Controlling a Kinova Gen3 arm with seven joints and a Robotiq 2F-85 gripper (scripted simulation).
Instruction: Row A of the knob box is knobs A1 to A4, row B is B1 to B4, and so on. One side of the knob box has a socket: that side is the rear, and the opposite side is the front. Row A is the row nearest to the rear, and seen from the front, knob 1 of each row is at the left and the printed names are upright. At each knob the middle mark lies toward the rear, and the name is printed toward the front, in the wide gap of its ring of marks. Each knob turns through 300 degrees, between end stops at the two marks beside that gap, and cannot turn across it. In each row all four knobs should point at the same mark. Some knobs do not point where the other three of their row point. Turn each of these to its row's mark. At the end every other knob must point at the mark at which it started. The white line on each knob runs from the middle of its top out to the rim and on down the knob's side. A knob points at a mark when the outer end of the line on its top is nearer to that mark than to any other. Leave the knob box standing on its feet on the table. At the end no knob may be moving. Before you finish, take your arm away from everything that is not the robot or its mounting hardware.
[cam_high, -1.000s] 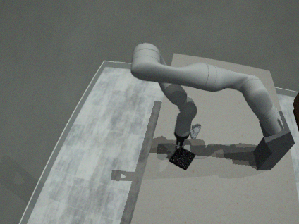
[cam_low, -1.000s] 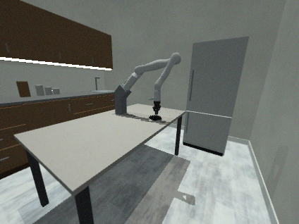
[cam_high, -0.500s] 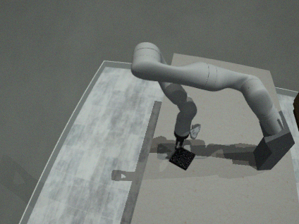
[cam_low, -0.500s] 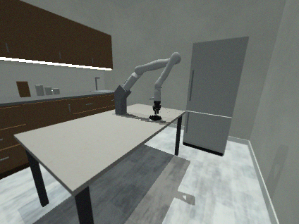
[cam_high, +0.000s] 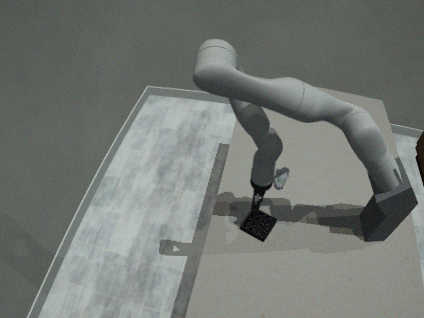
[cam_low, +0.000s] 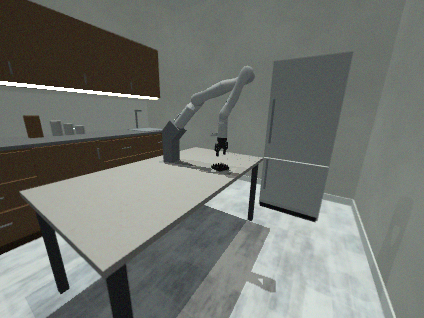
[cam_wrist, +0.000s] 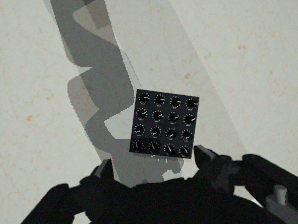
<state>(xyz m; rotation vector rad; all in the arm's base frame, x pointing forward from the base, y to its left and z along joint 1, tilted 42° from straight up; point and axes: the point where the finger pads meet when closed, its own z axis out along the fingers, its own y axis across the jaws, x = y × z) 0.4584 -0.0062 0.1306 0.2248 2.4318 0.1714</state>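
The black knob box (cam_wrist: 164, 124) stands on the beige table, with four rows of four small black knobs, each with a white line. In the wrist view my gripper (cam_wrist: 153, 161) is open, and its two dark fingers stand wide apart just below the box's near row, above the box and holding nothing. In the top view the gripper (cam_high: 257, 199) hangs a little above the box (cam_high: 258, 225). In the exterior view the gripper (cam_low: 221, 146) is clear above the box (cam_low: 219, 169). The knob names and marks are too small to read.
The arm's grey base block (cam_high: 387, 210) stands on the table to the right. The table's edge (cam_high: 212, 195) runs close to the left of the box. A fridge (cam_low: 300, 135) stands beyond the table.
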